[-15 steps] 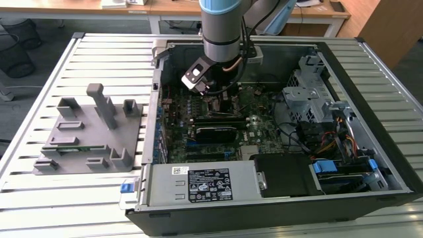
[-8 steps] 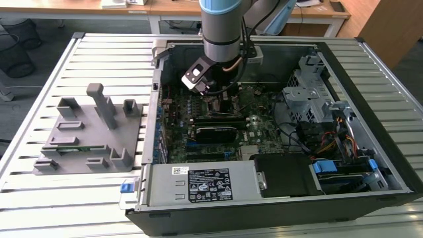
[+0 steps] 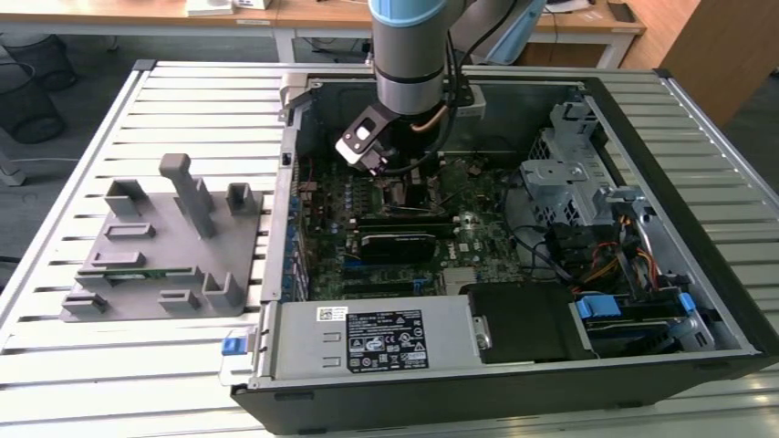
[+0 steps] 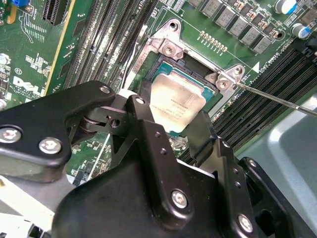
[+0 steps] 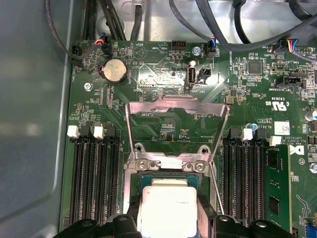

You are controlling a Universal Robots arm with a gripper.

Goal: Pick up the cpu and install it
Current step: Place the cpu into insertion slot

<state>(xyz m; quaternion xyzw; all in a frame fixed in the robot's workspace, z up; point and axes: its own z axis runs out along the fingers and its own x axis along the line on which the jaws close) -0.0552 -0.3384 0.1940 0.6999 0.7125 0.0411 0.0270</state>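
Note:
The cpu [image 4: 176, 101] is a flat square chip with a silver-grey top, seen in both wrist views [image 5: 168, 203]. It lies level in the open socket [image 4: 163, 54] on the green motherboard [image 5: 148, 79], or just above it. My gripper [image 4: 171, 116] straddles it, its black fingers [image 4: 138, 106] pressed against two opposite edges, so it is shut on the chip. The socket's metal load plate [image 5: 176, 106] stands swung up. In the exterior view the gripper [image 3: 396, 169] reaches down into the open computer case [image 3: 681, 301].
Black memory slots [image 5: 94, 173] flank the socket on both sides. A thin wire lever [image 4: 277, 99] sticks out beside it. A drive cage [image 3: 572, 173], cables [image 3: 608, 265] and a power supply [image 3: 365, 338] crowd the case. A grey fixture [image 3: 171, 246] sits on the exterior view's left.

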